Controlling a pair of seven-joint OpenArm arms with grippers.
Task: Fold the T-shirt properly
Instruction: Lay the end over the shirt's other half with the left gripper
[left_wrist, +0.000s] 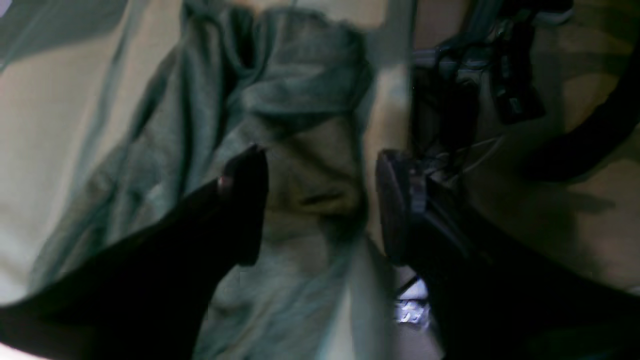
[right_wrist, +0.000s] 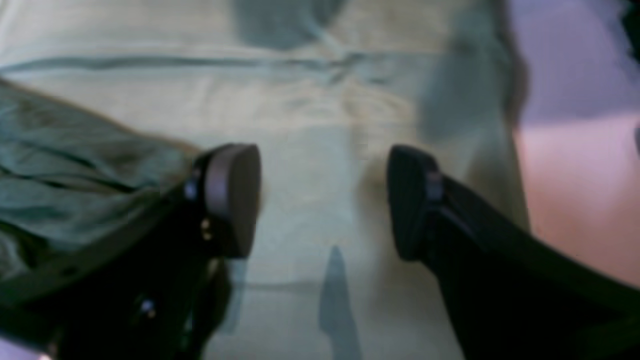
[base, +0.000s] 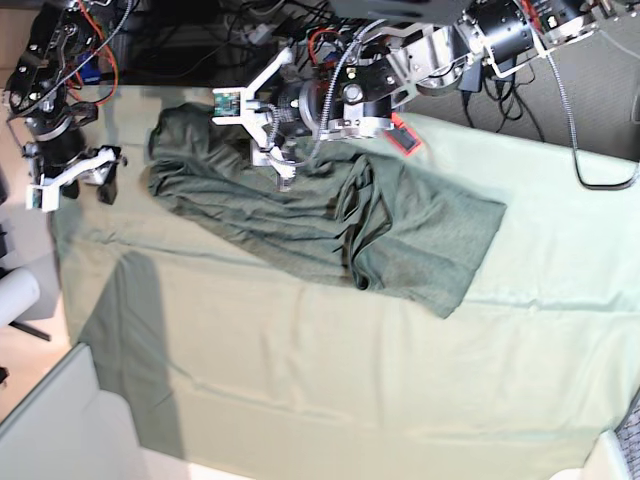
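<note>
While spread wrinkled across the far half of the bench (base: 330, 380):
T-shirt (base: 330, 215): dark olive knit, rumpled.
Left claw (left_wrist: 320, 205): fingers apart, high above bunched shirt fabric, far centre.
Right claw (right_wrist: 322, 200): fingers apart over pale cloth, beside shirt edge, far left.

T-shirt (base: 330, 220) on table covering (base: 400, 400) (rear half), right claw (base: 100, 175) left of it

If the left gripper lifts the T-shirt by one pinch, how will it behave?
Probably floppy: the T-shirt already lies in soft folds and wrinkles, so it should sag and drape below the left gripper. Likely light, being a thin knit. It may drag and bunch along the table cloth rather than slide flat.
</note>
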